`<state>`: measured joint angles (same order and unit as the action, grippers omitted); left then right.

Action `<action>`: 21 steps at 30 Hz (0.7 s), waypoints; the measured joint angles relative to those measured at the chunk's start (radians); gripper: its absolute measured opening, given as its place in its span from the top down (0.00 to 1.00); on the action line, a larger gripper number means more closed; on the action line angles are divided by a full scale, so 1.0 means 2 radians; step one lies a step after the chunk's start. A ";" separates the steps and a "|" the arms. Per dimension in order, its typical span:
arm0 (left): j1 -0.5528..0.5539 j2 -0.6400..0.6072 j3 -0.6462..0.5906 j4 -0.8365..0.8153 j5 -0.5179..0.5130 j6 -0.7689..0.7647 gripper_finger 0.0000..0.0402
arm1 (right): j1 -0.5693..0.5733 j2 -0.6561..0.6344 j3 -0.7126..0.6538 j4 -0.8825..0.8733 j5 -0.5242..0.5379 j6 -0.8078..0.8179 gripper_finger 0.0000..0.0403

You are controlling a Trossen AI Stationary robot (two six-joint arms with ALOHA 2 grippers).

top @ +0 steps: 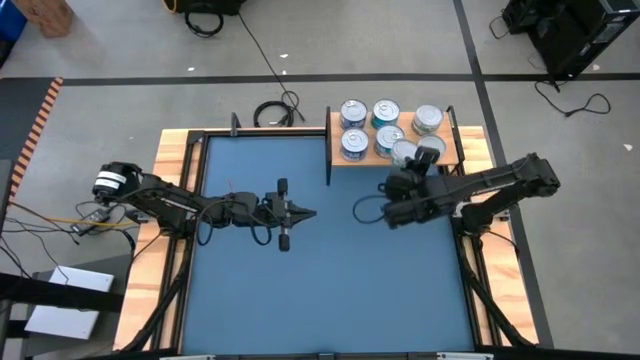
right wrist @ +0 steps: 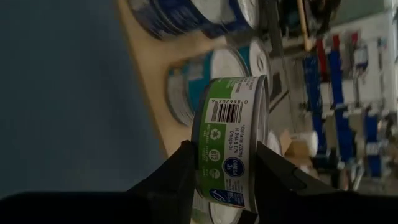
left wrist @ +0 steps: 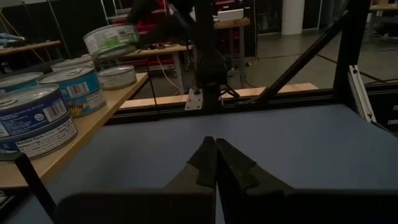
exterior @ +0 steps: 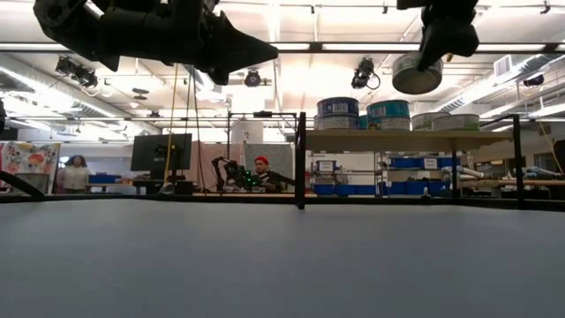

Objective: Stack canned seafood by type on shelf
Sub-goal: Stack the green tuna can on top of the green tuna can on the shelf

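Right hand is pinching a green-label tin by its sides, hovering clear above the shelf front edge near the grey tins, while left hand, pressed together, is idling mid-table, well apart.

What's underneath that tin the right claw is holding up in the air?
The right gripper holds a green-labelled tin above the shelf. Under it, a low grey tin rests on the board. From above, the gripper partly covers that spot, so the landing place is not fully visible.
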<state>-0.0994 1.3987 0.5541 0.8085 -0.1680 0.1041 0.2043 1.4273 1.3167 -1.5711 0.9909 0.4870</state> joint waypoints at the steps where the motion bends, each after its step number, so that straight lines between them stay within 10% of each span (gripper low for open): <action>1: 0.000 0.000 0.000 0.000 0.000 0.001 0.99 | -0.009 -0.005 0.000 0.000 -0.004 0.000 0.69; 21: 0.000 0.000 0.000 0.005 0.000 0.011 0.99 | -0.112 -0.090 -0.130 0.000 -0.009 -0.041 0.69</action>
<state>-0.0994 1.3987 0.5549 0.8192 -0.1680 0.1261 -0.0205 1.2465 1.0559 -1.5712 0.9737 0.4059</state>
